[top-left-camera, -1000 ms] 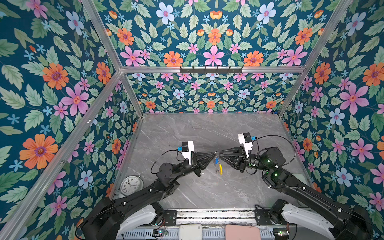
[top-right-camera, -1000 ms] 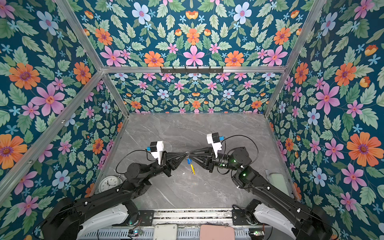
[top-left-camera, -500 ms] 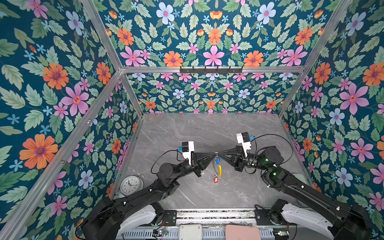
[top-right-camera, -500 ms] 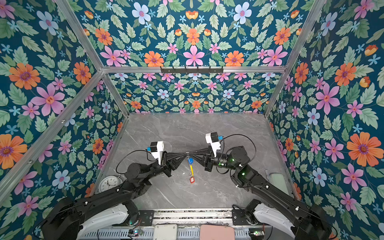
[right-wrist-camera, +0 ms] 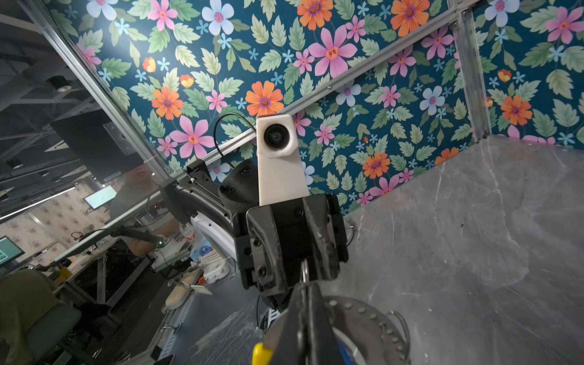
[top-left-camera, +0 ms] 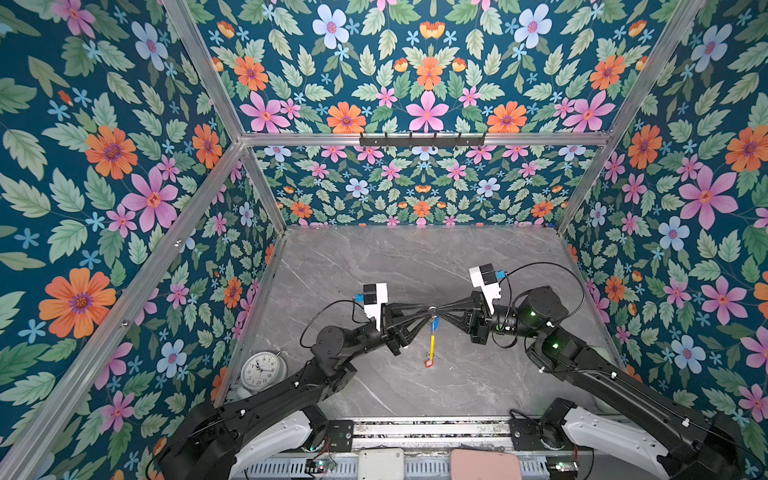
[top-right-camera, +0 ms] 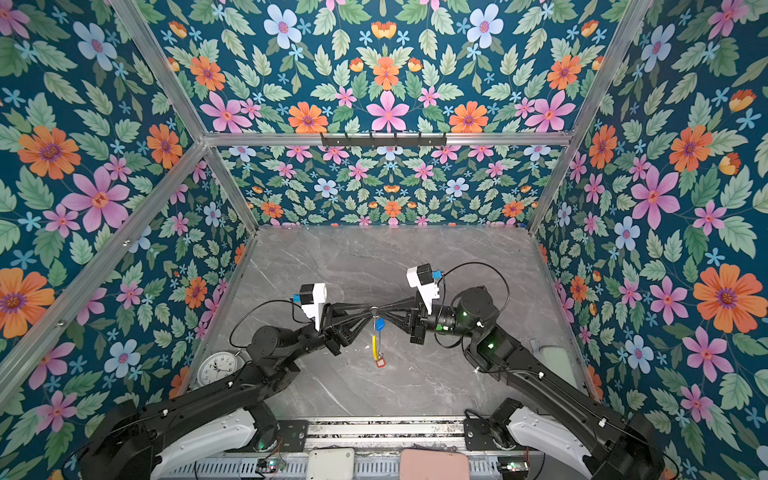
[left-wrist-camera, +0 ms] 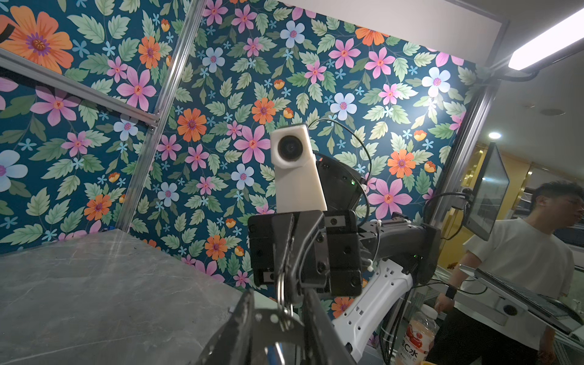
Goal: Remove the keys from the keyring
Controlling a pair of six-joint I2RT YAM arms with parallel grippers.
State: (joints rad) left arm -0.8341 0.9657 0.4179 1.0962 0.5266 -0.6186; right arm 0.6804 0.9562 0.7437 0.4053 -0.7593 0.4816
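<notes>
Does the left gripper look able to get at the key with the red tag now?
Probably yes. The red-tagged key hangs free at the low end of the keyring; the left gripper sits just above it, and the right gripper pinches only the top.

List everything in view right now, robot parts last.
keyring: one, grey with yellow sleeve, hanging between the hands
blue-tagged key: one, blue tag, just below the hands
red-tagged key: one, red-orange tag, keyring's lower end
alarm clock: one, white, table's near-left corner
table: one, grey marble, cell floor
hook rack: one, black, back rail
person: one, white T-shirt, outside the cell
left hand: one, black, fingers parted at the keyring's top
right hand: one, black, shut on the keyring's top
</notes>
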